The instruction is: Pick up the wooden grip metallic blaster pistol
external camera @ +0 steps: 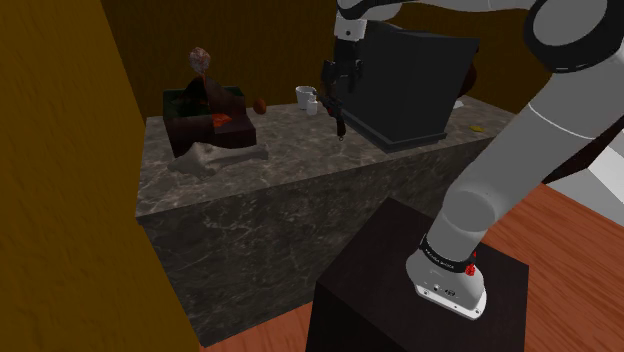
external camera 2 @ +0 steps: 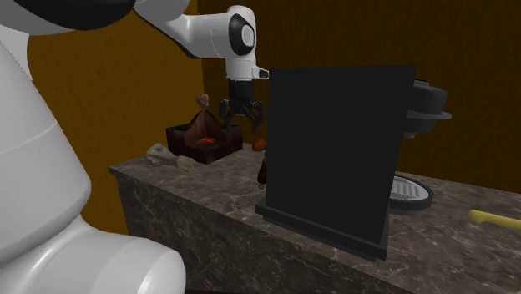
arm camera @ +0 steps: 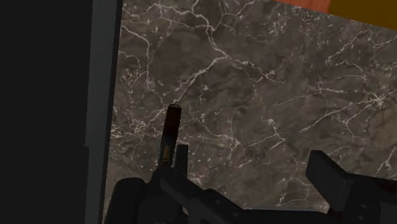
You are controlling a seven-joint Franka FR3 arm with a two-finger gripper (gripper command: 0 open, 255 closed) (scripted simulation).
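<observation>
The pistol (external camera: 338, 118) is dark with a brownish grip and lies on the marble counter (external camera: 300, 160). It sits just beside the black coffee machine (external camera: 405, 85). My gripper (external camera: 333, 78) is directly above it. The second exterior view places the pistol (external camera 2: 264, 171) low against the machine's edge, under the gripper (external camera 2: 242, 121). Seen from the wrist, the pistol (arm camera: 170, 137) lies at my left finger; the gripper (arm camera: 226, 181) is open, and one finger (arm camera: 331, 181) stands apart from the gun.
On the counter's far end a dark box (external camera: 210, 118) holds red items and a brown figure. A pale bone-shaped object (external camera: 215, 158) lies before it. A white mug (external camera: 305, 97) stands behind the gripper, and a yellow item (external camera 2: 493, 219) lies past the machine.
</observation>
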